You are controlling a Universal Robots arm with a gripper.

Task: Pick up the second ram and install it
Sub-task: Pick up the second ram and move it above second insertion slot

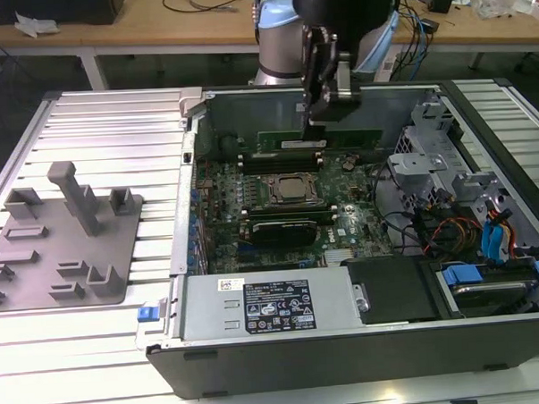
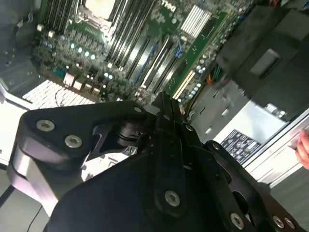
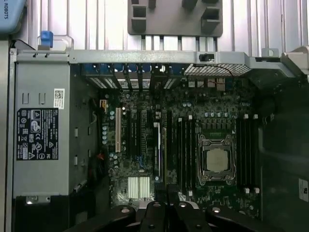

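The pincer [image 1: 315, 124] is drawn narrow on the top edge of the second ram [image 1: 361, 135], gripping it about mid-length. The stick is a long, thin green board with a pale label near its middle. It hangs level, broad face to the exterior camera, above the far side of the motherboard, behind the CPU socket [image 1: 291, 190] and just clear of the black memory slots [image 1: 286, 161].

In the first wrist view the pincer [image 3: 167, 193] shows as two dark fingertips close together, looking straight down on the socket [image 3: 216, 159] with slot banks [image 3: 186, 150] on either side of it. The second wrist view takes the pincer [image 2: 163, 100] from behind its black linkage, with the board slanting beyond it.

The arm [image 1: 280, 31] comes in from the far side of the open computer case [image 1: 259, 363], its wrist turned so the pincer points straight down. The grey power supply [image 1: 265, 305] fills the near edge of the case. To the exterior view's left, a grey tray [image 1: 66, 256] with upright posts lies on the slatted table [image 1: 115, 137].
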